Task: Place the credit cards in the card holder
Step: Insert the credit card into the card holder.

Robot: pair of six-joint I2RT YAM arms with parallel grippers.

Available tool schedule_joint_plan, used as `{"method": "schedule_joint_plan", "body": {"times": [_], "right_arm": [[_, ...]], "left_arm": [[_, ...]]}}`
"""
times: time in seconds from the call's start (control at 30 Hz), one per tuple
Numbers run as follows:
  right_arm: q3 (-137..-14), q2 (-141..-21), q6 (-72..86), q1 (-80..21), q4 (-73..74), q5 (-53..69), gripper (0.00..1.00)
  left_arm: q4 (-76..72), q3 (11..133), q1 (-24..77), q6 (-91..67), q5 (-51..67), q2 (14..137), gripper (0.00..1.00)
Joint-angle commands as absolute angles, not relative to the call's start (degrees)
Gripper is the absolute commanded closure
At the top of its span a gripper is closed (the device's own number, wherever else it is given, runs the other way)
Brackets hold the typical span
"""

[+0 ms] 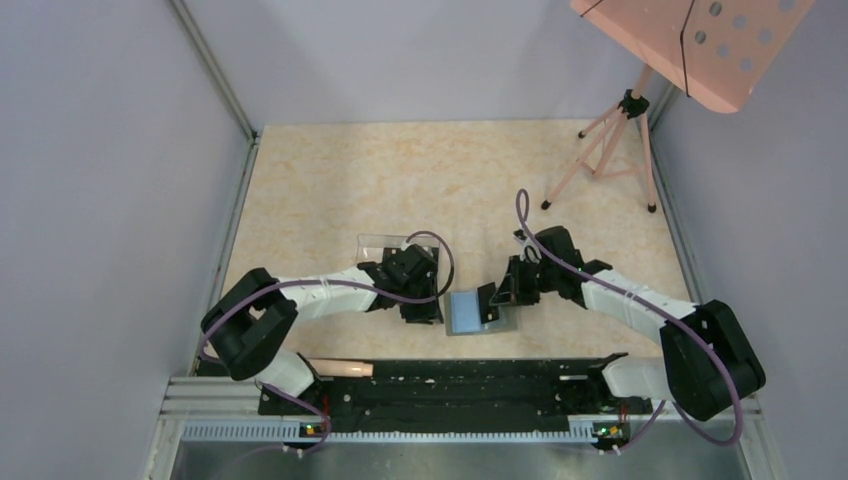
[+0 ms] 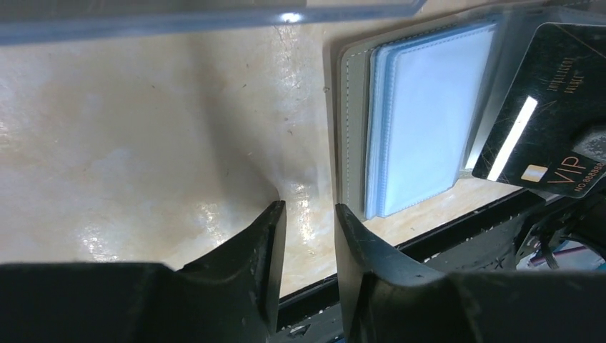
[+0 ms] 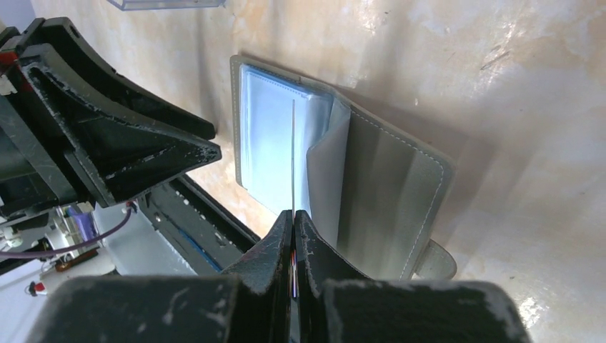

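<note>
The card holder (image 1: 465,312) lies open on the table near the front edge, its blue-gray sleeves (image 2: 421,121) facing up and its gray flap (image 3: 386,193) with the side tab to the right. My right gripper (image 3: 294,214) is shut on a black credit card (image 2: 550,114), seen edge-on in the right wrist view (image 3: 293,157), and holds it upright over the open sleeves. In the top view the right gripper (image 1: 495,300) sits at the holder's right side. My left gripper (image 2: 309,207) is open and empty, just left of the holder's edge (image 1: 425,310). More black cards show in the clear plastic box.
A clear plastic box (image 1: 380,245) stands just behind the left gripper, also at the top of the left wrist view (image 2: 214,18). The black front rail (image 1: 440,385) runs close below the holder. A tripod (image 1: 610,150) with a pink board (image 1: 690,40) stands at the back right.
</note>
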State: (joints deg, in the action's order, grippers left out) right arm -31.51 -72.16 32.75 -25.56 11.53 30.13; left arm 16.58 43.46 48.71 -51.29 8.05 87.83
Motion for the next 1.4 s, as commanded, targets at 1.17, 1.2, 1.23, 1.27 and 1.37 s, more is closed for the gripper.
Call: {"method": "schedule_joint_plan", "body": {"times": [1.17,1.2,1.23,1.27,1.37], "right_arm": [[-27.0,-70.81,39.2,-23.33,3.78,25.34,1.0],[-27.2,-70.09,39.11,-23.32,4.49,24.83,1.0],[-27.19,-69.42,39.03,-23.36,4.95,24.45,1.0],[-27.17,-68.87,39.02,-23.34,5.31,24.19,1.0],[-26.74,-67.7,39.03,-23.36,5.76,23.59,1.0]], "left_arm": [[17.03,50.23,49.91,-48.16,10.38,96.88,1.0],[17.05,50.26,49.92,-48.21,10.42,96.98,1.0],[17.12,50.29,49.92,-48.18,10.45,97.09,1.0],[17.16,50.3,49.92,-48.17,10.49,97.26,1.0],[17.23,50.36,49.92,-48.16,10.54,97.5,1.0]]}}
